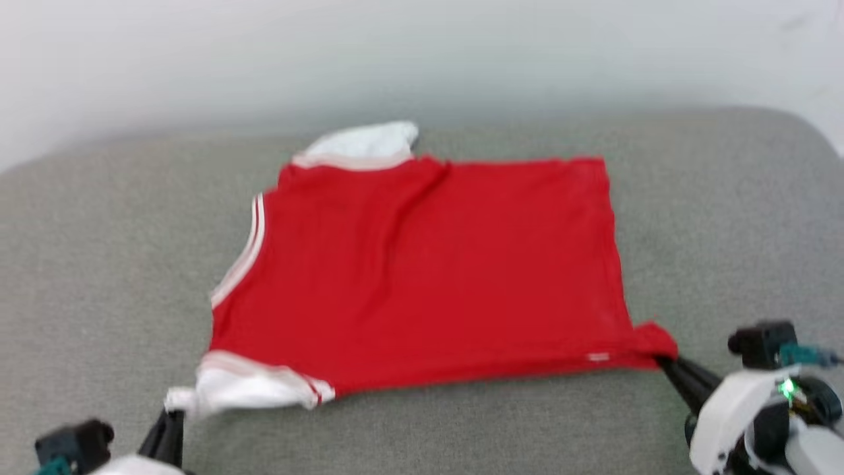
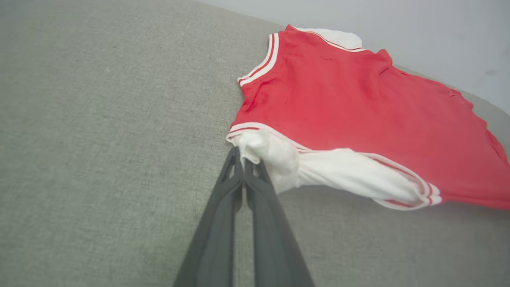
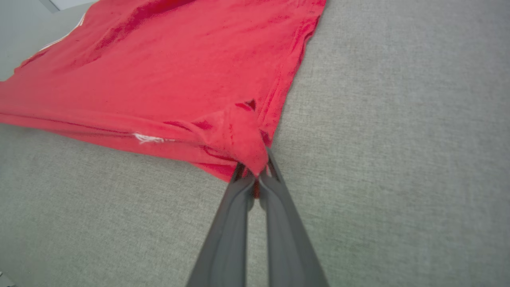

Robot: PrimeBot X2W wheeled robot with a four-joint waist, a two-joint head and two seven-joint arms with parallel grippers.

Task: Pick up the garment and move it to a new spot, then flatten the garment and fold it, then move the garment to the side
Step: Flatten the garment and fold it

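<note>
Two grippers are each clamped on a corner of the red jersey, which lies spread, plain red side up, across the middle of a grey fabric cushion. In the head view the left gripper sits at about 7 o'clock of the jersey, its dark fingers pressed together on the bunched tip of the near white sleeve. The left wrist view shows that gripper pinching the white cloth, with the striped trim just beyond. The right gripper is at about 4 o'clock of the jersey, closed tight on the near hem corner. In the right wrist view a small peak of red cloth is caught at its tips, and the rest of the jersey runs off toward 10 o'clock. The other white sleeve pokes out at about 11 o'clock of the jersey, near the pale wall.
</note>
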